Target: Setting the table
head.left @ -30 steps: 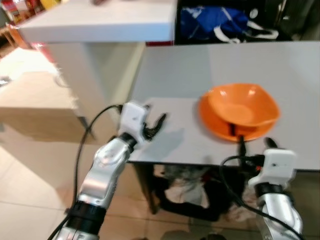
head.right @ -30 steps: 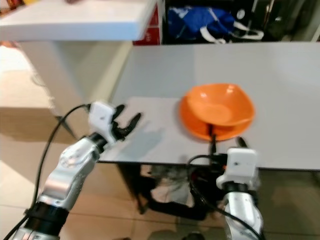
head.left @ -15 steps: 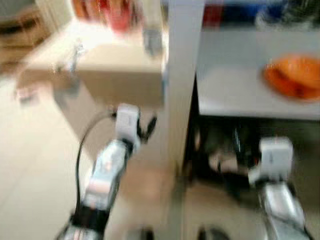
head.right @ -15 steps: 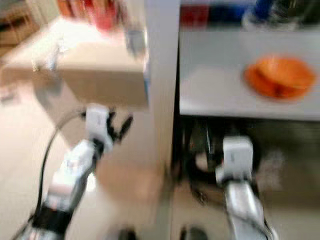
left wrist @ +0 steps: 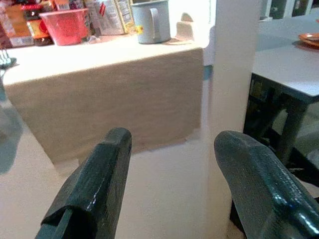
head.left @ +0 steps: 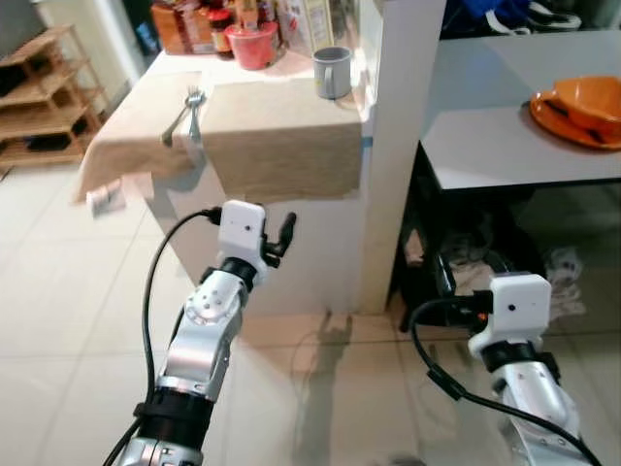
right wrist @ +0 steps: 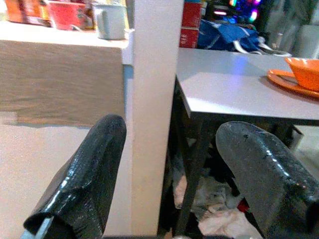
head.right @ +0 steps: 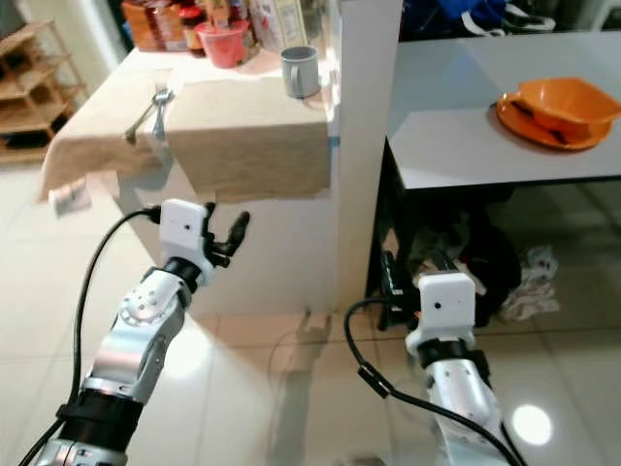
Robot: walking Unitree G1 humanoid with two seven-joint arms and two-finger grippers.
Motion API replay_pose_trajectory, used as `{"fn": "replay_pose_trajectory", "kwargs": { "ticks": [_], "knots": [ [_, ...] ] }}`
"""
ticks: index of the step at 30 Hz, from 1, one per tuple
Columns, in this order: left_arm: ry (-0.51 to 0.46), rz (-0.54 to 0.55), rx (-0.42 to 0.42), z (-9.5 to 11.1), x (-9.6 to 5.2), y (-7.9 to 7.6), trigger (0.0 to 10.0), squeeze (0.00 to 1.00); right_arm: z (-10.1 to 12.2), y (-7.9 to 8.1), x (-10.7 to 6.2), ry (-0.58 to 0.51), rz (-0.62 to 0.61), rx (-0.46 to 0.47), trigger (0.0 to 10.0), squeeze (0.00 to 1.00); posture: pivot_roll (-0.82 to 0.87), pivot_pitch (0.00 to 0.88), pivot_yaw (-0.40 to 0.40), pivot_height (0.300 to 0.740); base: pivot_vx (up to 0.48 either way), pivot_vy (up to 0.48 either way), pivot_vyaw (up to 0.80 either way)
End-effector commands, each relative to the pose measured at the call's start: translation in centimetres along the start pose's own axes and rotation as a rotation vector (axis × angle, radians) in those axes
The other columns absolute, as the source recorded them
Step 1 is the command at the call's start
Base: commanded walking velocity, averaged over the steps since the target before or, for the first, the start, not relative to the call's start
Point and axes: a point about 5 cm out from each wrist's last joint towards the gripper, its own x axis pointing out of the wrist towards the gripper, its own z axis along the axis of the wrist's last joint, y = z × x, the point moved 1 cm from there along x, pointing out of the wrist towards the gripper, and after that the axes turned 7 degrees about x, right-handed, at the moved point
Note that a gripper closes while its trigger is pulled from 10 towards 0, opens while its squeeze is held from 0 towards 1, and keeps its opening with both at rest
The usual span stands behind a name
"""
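Note:
An orange bowl (head.left: 592, 95) sits on an orange plate (head.left: 555, 118) on the grey table (head.left: 485, 155) at the far right. To the left, a counter draped with a beige cloth (head.left: 281, 136) carries metal cutlery (head.left: 190, 105), a grey mug (head.left: 333, 73) and a red bowl (head.left: 254, 44). My left gripper (head.left: 279, 238) is open and holds nothing, raised in front of the counter's cloth (left wrist: 99, 99). My right gripper (right wrist: 173, 124) is also open and holds nothing, at about table-top height over the floor, facing the white pillar (right wrist: 154, 99) and the table's edge.
A white pillar (head.left: 403, 116) stands between counter and table. Jars and packets (head.left: 194, 24) line the counter's back. A wooden shelf (head.left: 44, 107) stands at the far left. Bags and clutter (head.left: 466, 267) lie under the table. A blue bag (right wrist: 224, 35) lies beyond it.
The whole view has swung left and drawn back: the table with the orange bowl now lies far right and the counter has come into sight. Both grippers are off the table edge, over the floor.

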Motion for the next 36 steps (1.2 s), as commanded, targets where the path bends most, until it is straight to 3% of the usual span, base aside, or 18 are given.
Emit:
{"fn": "replay_pose_trajectory", "kwargs": {
  "ticks": [1,7,20,26,31,36],
  "knots": [
    [-0.023,-0.026,0.028,0.7,0.5,-0.7,10.0,0.0,0.0,-0.4,0.0,0.002,-0.016,-0.012,10.0,0.0,-0.1,0.0,0.086,0.723,0.375,0.3,0.0],
    [-0.033,-0.053,0.096,1.5,1.3,-1.3,10.0,0.0,-0.4,0.0,0.0,0.007,-0.008,-0.001,10.0,0.0,-0.1,0.0,0.093,0.723,0.465,0.0,0.0],
    [-0.086,-0.055,0.084,2.7,1.6,-1.6,10.0,0.0,0.2,0.3,0.3,-0.021,0.007,-0.012,10.0,0.0,-0.1,0.0,0.095,0.723,0.48,0.0,0.0],
    [-0.113,-0.012,0.094,4.2,2.2,-1.0,10.0,0.0,0.3,0.5,0.3,-0.023,0.011,-0.013,10.0,0.0,-0.1,0.0,0.093,0.723,0.0,0.0,0.0],
    [-0.127,-0.055,0.126,6.3,3.8,-1.9,10.0,0.0,0.1,0.6,0.2,-0.019,0.013,-0.012,10.0,0.0,-0.1,0.0,0.1,0.723,0.0,0.0,0.0],
    [-0.096,-0.087,0.113,6.3,4.3,-2.5,10.0,0.0,0.0,0.7,0.3,-0.019,0.009,-0.009,10.0,0.0,-0.11,0.0,0.105,0.723,0.0,0.0,0.0]
  ]
}}
